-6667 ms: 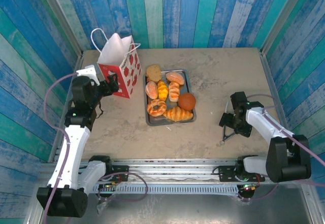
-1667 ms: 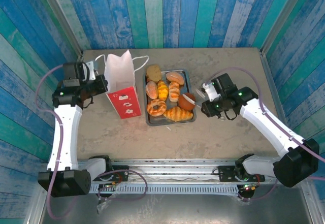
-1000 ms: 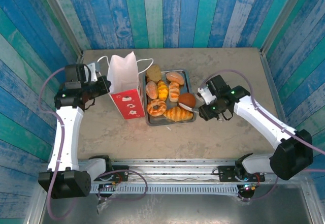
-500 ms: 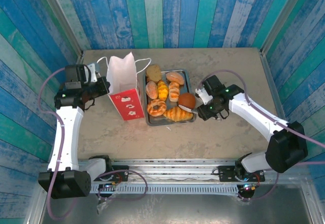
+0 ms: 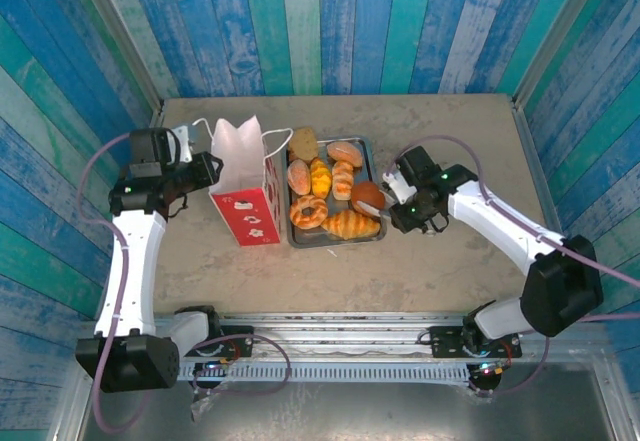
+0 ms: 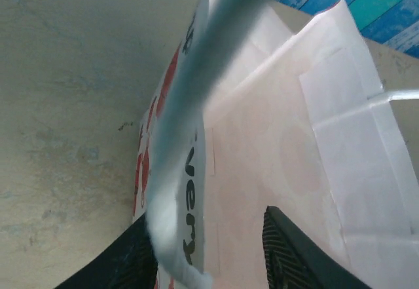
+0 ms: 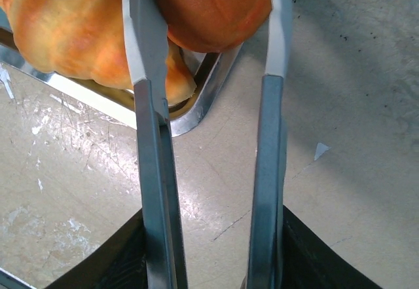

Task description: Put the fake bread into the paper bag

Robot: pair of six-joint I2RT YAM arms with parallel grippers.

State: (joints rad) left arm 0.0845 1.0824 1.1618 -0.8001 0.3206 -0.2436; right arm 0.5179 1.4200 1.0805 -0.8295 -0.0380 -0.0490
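Jaws on the right gripper (image 5: 377,199) stand about bun-wide, one finger each side of the round bun (image 7: 209,4). In the wrist view both pads look to touch its flanks, so we read it as gripped but not yet lifted. Bun sits at the right rim of the grey metal tray (image 5: 335,243), toward its near-right corner, w/ the croissant (image 5: 350,224) hard against it on the near side. Rest of the fake bread, i.e. ring donut (image 5: 308,211), brown slice (image 5: 303,143) and rolls (image 5: 320,176), lies on the tray too; none in the bag as far as we can see.

Jaws of the left gripper (image 5: 203,173) stand open at the left wall of the paper bag (image 5: 247,211) near its rim: one finger shows outside the paper, its mate shows over the bag's mouth. Bag stands upright just beside the tray's left rim, toward the left edge of the table (image 5: 450,141), mouth up.

Handling, our guess: bun is light & fairly rigid, but glossy and round, so prob. slippery. Take it across the widest girth, pads level, or it squirts out. Bag is thin paper, v. light, tips or creases easily. Hold it by the wall at the rim, and mind the cord handle (image 6: 393,96) drooping by the mouth.
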